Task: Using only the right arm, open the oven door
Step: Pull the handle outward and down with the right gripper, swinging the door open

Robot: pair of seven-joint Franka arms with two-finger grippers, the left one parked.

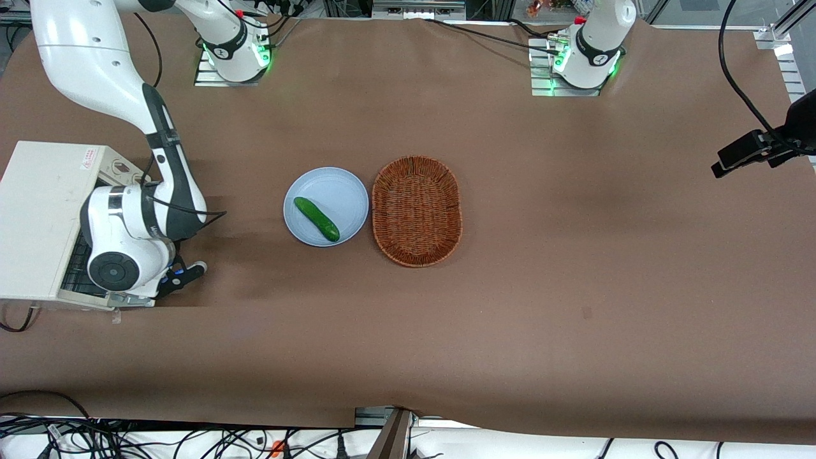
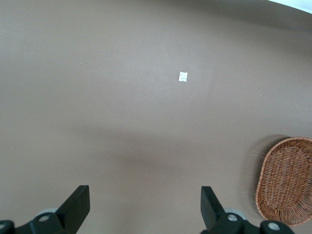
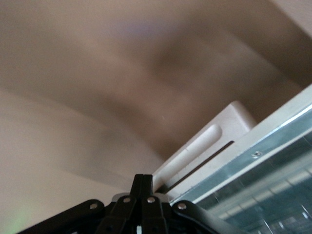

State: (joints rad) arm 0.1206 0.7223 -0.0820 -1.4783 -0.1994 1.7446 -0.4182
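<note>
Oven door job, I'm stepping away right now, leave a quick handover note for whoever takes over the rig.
Gripper: fingers shut together, against the edge of the oven door, low in front of the oven at the working arm's end of the table.
Right arm: bent down over the oven's front.
Done: door is pulled away from the oven body; its metal inner frame and the rack show.
Left: whether the door is fully down is unclear; check, then withdraw the arm.
Nearby: cucumber on plate, basket beside it.

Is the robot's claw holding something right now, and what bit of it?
Nothing seems held. The gripper has its fingers pressed together, empty, beside the oven door, by the door's cream-white edge.
</note>
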